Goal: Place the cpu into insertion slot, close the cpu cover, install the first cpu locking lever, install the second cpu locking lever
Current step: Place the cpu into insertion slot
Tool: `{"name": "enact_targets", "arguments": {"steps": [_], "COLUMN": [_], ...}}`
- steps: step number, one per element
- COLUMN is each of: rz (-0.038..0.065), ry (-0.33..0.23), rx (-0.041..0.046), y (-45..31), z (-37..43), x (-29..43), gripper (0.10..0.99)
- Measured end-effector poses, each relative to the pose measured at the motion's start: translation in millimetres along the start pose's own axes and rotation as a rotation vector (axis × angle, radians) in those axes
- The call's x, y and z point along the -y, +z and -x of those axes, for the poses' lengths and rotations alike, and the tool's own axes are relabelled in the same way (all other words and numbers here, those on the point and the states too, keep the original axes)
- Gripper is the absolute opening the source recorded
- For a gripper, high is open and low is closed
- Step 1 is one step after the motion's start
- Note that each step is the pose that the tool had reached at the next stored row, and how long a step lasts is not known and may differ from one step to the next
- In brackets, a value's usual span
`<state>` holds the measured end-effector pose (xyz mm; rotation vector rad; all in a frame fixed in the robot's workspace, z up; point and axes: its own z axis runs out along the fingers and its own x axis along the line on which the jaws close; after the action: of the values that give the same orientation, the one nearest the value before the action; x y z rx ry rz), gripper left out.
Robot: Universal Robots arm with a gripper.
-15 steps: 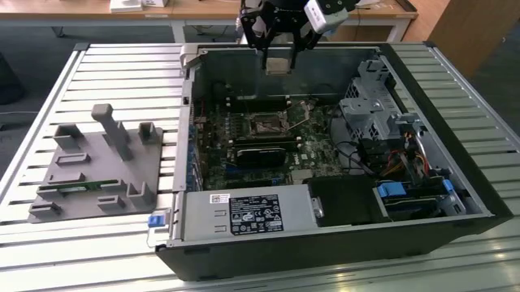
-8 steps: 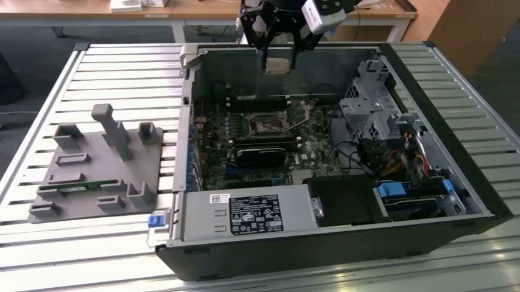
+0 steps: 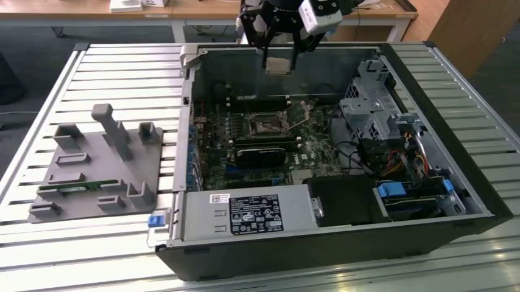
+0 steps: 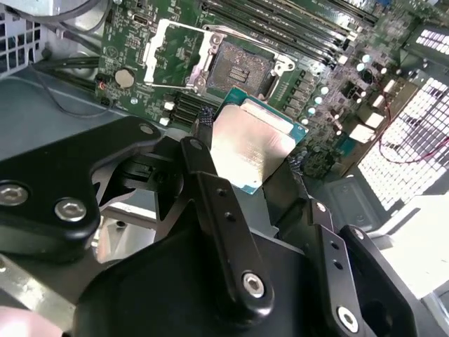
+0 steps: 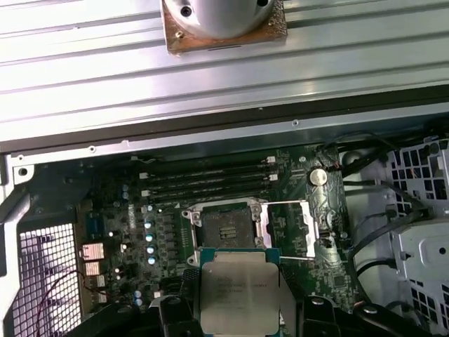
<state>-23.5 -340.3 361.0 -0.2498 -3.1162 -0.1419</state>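
My gripper (image 3: 279, 59) hangs above the back of the open computer case (image 3: 325, 255), shut on the cpu (image 3: 278, 66). Both wrist views show the cpu (image 4: 252, 144) (image 5: 238, 288) as a silvery square chip on a green edge, clamped by its sides between the black fingers (image 4: 210, 189). It is held in the air, well above the motherboard (image 3: 243, 173). The insertion slot (image 3: 267, 126) (image 4: 242, 70) (image 5: 224, 228) lies bare with its contacts showing. The cpu cover (image 4: 172, 53) (image 5: 291, 228), a thin metal frame, is swung open beside the slot.
Memory slots (image 5: 210, 179) run alongside the socket. A black module (image 3: 260, 152) lies across the board in front of it. A drive cage with cables (image 3: 369, 112) fills the exterior view's right. A power supply (image 3: 248, 216) sits in front. A grey fixture (image 3: 97, 164) stands on the slatted table (image 3: 122, 67).
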Motion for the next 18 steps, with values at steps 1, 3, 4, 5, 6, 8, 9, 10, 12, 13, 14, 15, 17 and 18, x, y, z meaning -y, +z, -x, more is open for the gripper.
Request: {"name": "enact_targets", "arguments": {"steps": [1,3,4,5,6,8,9,10,12,13,14,15,17,18], "rz": [0.000,0.000,0.001,0.001,0.001,0.001,0.001,0.001,0.002,0.002,0.002,0.002,0.002,0.003], "ry": [0.007,0.021,0.029,0.036,0.043,0.057,0.063,0.070,0.088,0.094,0.101,0.107,0.119,0.125], "rx": [0.0006,0.0019,0.0026,0.0032,0.0038,0.0051,0.0057,0.0063,0.0079,0.0085,0.0090,0.0095,0.0107,0.0113], "y": [0.0,0.1,0.1,0.1,0.1,0.1,0.1,0.2,0.2,0.2,0.3,0.3,0.4,0.6], "z": [0.0,0.0,-0.1,-0.1,-0.1,-0.1,-0.1,-0.1,-0.1,-0.1,-0.1,-0.1,-0.1,-0.1], "x": [0.0,0.0,0.0,0.0,0.0,0.0,0.0,0.0,0.0,0.0,0.0,0.0,0.0,0.0], "gripper": [0.537,0.537,0.537,0.537,0.537,0.537,0.537,0.537,0.537,0.537,0.537,0.537,0.537,0.537]}}
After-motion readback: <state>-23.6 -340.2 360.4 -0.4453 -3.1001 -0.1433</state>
